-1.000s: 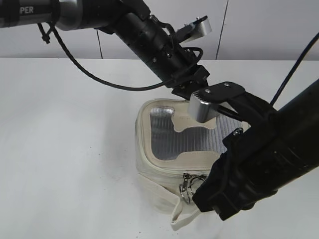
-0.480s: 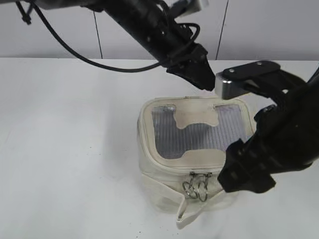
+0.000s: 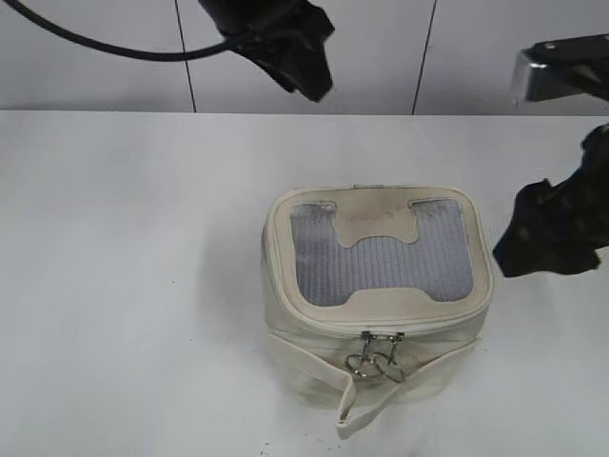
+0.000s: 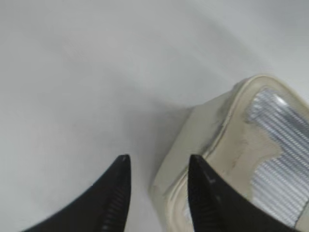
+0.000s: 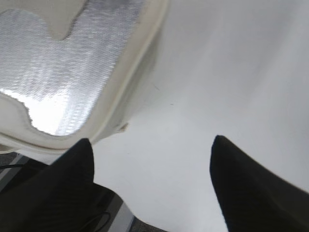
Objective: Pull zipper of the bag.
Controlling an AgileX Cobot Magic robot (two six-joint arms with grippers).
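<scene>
The left wrist view is blurred, and its right edge crops the bag (image 4: 231,145). In the exterior view the frame edges cut off both arms. The zipper (image 3: 381,328) teeth are too fine to tell.

The bag (image 3: 373,314) is showing matt cream-white cloth on its sides, with a grey ribbed mesh panel on top that is catching the light with a silvery sheen. Smooth cream trim is edging that panel. The zipper (image 3: 377,360) is carrying shiny silver metal ring pulls at the bag's near side. The table (image 3: 114,267) is looking smooth, white and matt. The left gripper (image 4: 157,166) is showing dark matt fingers with fine ribbing on one inner face.
</scene>
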